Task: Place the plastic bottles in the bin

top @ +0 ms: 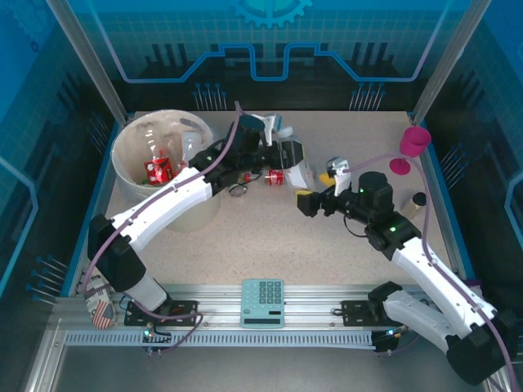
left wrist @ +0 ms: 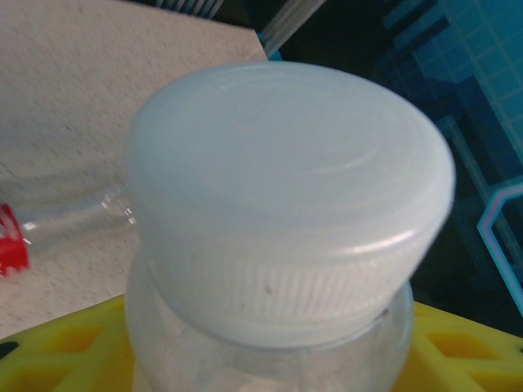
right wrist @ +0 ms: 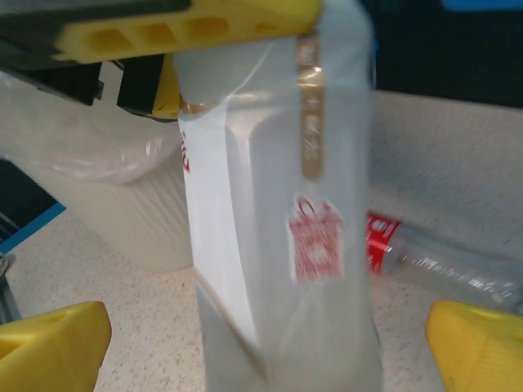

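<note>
Centre table, just right of the bin: one bottle between both grippers.
From my station I see the cream bin [top: 135, 184] at far left with red-labelled bottles [top: 159, 169] inside. My left gripper [top: 294, 163] pinches a clear white-capped bottle [left wrist: 286, 212] just below its cap. The right gripper [right wrist: 265, 351] sits with its yellow fingers [right wrist: 49, 347] spread wide either side, clear of the bottle. One red-capped bottle [right wrist: 441, 261] lies on the table beyond.

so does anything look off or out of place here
A red-labelled bottle lies on its side on the table, right of the bin. A calculator sits on the front rail, unrelated to the job. The left pincer grips a white-capped bottle; nothing looks spilled.
</note>
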You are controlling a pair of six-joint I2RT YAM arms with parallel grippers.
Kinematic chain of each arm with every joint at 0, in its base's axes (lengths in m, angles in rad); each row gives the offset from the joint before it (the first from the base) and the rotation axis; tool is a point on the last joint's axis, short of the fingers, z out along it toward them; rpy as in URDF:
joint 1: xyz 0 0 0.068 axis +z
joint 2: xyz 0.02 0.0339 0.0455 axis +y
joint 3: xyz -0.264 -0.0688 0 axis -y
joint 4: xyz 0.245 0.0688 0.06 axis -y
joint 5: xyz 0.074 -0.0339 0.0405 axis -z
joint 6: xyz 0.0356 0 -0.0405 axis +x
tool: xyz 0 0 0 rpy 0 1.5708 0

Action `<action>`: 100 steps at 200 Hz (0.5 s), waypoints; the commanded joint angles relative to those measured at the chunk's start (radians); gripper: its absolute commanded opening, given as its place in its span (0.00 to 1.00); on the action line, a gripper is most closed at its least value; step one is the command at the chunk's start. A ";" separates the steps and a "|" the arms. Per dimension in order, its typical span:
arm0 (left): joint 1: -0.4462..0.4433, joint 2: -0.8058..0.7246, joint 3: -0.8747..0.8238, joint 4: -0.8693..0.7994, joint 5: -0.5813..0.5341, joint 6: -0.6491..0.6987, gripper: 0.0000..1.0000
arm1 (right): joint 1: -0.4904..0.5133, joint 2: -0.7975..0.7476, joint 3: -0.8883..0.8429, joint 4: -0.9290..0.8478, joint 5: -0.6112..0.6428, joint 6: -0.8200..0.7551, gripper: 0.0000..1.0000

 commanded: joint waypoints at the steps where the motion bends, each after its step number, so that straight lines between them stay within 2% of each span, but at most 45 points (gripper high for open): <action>1: 0.078 -0.054 0.111 -0.087 -0.008 0.111 0.60 | -0.046 -0.050 0.051 -0.088 0.000 -0.035 1.00; 46: 0.308 -0.175 0.286 -0.278 0.025 0.199 0.52 | -0.067 -0.034 0.017 -0.110 0.017 -0.022 1.00; 63: 0.437 -0.223 0.346 -0.374 0.027 0.230 0.50 | -0.068 -0.023 0.005 -0.105 0.020 -0.019 1.00; 83: 0.589 -0.297 0.346 -0.421 0.035 0.252 0.42 | -0.068 -0.016 0.009 -0.122 0.029 -0.035 1.00; 100: 0.697 -0.325 0.355 -0.479 0.028 0.281 0.41 | -0.069 -0.013 0.010 -0.128 0.033 -0.048 1.00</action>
